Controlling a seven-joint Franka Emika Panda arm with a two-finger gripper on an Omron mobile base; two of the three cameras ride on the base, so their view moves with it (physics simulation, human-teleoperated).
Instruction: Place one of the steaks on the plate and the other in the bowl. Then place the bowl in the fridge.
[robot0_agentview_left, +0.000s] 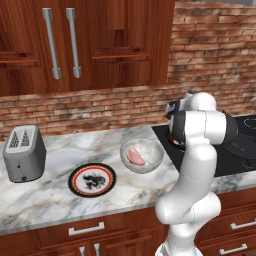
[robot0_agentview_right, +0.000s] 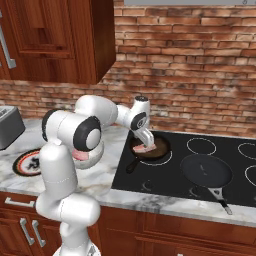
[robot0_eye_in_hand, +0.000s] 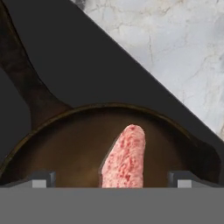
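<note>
Marble counter (robot0_agentview_left: 50, 192) and black cooktop (robot0_agentview_right: 200, 192) under a brick wall; arm reaching over the left-hand pan.
Gripper (robot0_agentview_right: 145, 141) hangs wide open, straddling the steak in the pan (robot0_eye_in_hand: 124, 161), likely lining up a grasp. Other steak (robot0_agentview_left: 135, 156) already lies in the bowl (robot0_agentview_left: 156, 161); the plate (robot0_agentview_left: 75, 182) beside it is bare. Pan rim (robot0_eye_in_hand: 183, 127) leaves the fingers room. Second pan (robot0_agentview_right: 206, 171) and toaster (robot0_agentview_left: 23, 152) stand apart.

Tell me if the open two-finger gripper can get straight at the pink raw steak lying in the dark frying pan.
Probably yes. The gripper hangs open just above the pink marbled steak in the dark frying pan on the black cooktop, its fingertips either side; nothing lies between them.
</note>
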